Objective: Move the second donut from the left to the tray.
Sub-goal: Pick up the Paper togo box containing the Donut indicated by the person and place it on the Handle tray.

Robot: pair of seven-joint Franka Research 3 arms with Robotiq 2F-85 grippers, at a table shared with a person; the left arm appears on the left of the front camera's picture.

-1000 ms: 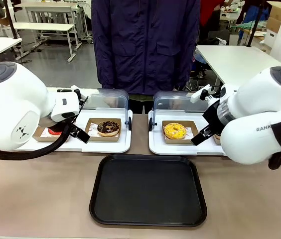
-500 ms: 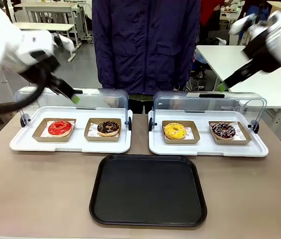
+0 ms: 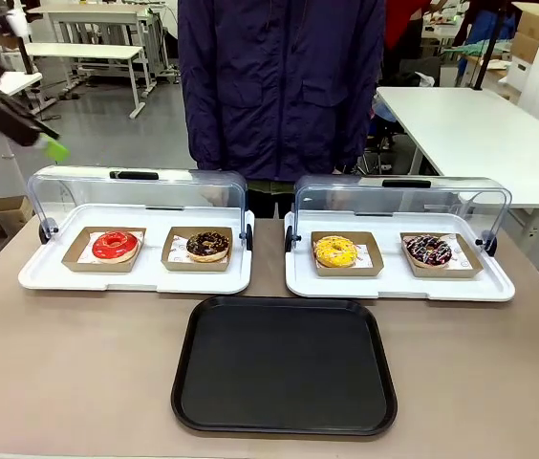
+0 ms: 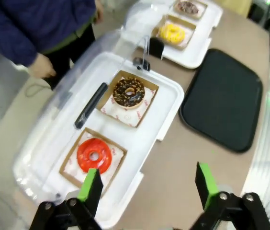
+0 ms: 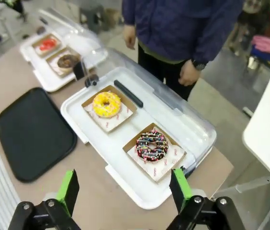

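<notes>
Currently nothing is gripped, and the task looks barely begun; the second donut from the left [image 3: 208, 245], dark chocolate with pale crumbs, sits in its brown cardboard holder just beyond the far left corner of the tray [image 3: 284, 368]; the tray lies bare. The donut rests on a white display tray [image 3: 50, 277] whose clear lid [image 3: 136, 196] looks swung back toward the person [image 3: 279, 86] standing beyond the tray. A red-glazed donut [image 3: 115, 245] lies further left of the tray.

The left gripper [image 4: 148, 184] hangs high above and left of the tray, jaws spread wide, holding nothing; the right gripper [image 5: 124, 188] hangs high to the tray's right, jaws equally wide and empty.

The step in hand seems to be drawing both arms up and away from the display trays; the next move calls for the left gripper to descend beyond the tray's far left corner, straddle the chocolate donut or its holder without nudging the red one, then close gently.

A second ago both arms sat low beside the display trays and hid the outer donuts; half a second ago they were rising; now they have lifted clear, while the donuts and tray have not moved.
</notes>
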